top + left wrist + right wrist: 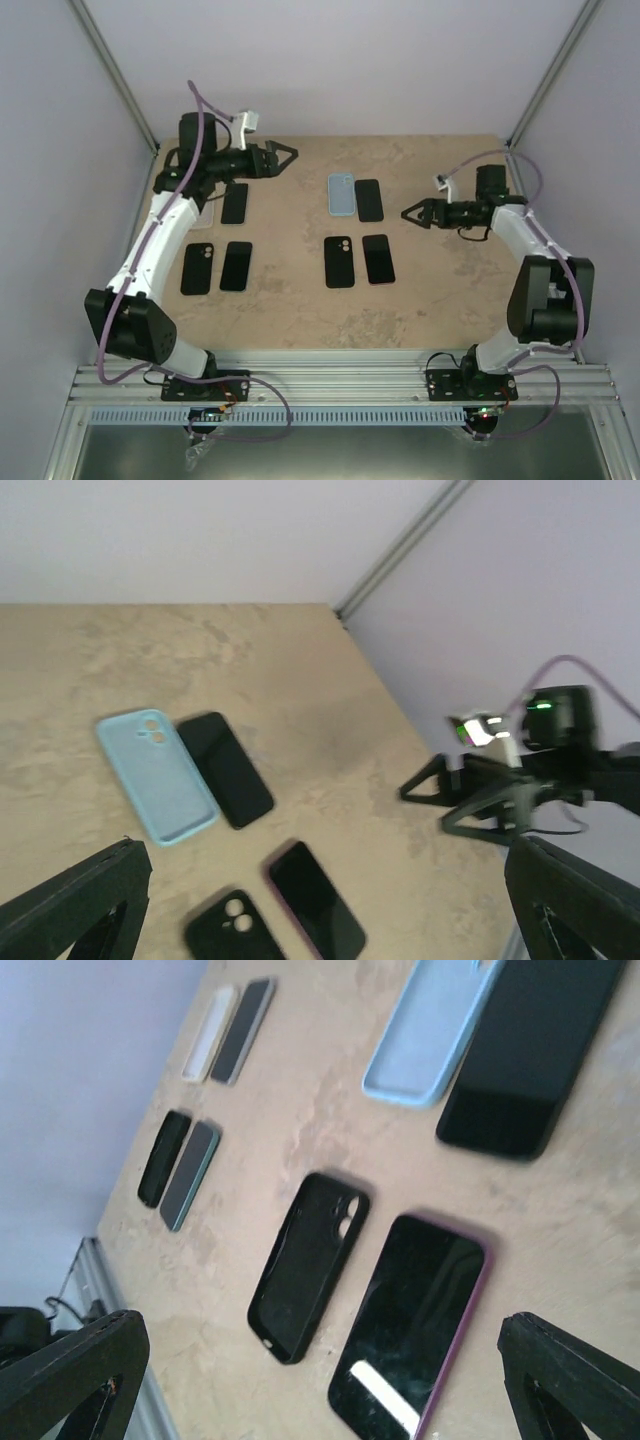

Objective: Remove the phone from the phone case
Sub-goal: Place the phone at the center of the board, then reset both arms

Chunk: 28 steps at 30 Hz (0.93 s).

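Four phones lie face up on the table, each beside an empty case. A black phone with a purple rim (408,1325) rests next to an empty black case (308,1265). Farther back, a light blue case (342,194) lies beside a black phone (369,200). On the left, a second black case (198,268) and a phone (236,266) lie side by side. Behind them, a clear case (208,1047) sits next to a phone (235,203). My left gripper (288,157) hovers open at the back left. My right gripper (410,213) hangs open to the right of the middle pairs. Neither holds anything.
The beige table (290,300) is bounded by grey walls with metal corner posts (115,75). An aluminium rail (340,382) carries both arm bases at the near edge. The left arm (160,235) stretches over the left side of the table and covers part of the clear case.
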Motion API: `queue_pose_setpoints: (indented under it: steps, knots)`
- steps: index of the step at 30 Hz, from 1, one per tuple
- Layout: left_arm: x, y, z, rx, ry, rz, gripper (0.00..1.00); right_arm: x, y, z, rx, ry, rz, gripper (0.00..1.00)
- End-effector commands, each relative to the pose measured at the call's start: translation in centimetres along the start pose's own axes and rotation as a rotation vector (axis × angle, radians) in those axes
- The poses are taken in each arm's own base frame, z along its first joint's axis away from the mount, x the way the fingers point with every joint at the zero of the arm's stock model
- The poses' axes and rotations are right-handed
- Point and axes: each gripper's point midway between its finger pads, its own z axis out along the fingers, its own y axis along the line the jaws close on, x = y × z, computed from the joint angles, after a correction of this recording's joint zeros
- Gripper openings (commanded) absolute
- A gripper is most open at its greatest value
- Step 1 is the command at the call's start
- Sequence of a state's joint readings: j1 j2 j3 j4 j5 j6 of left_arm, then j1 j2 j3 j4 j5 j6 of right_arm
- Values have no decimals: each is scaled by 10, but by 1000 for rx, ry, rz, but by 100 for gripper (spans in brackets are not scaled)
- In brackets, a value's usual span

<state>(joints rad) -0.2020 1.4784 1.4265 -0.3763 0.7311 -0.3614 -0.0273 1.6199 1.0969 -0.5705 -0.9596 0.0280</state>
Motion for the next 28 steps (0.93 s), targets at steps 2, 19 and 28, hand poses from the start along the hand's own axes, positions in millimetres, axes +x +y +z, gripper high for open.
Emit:
queue_pose_setpoints:
  steps: [2, 19, 28]
  knots:
    - [5, 54, -32, -172, 87, -41, 99, -46, 20, -49, 75, -133, -189, 98]
    - [46, 181, -134, -553, 40, -127, 99, -50, -25, -157, 232, -383, -249, 98]
    - [58, 187, -142, -620, 42, -112, 99, -43, -36, -160, 287, -373, -237, 98]
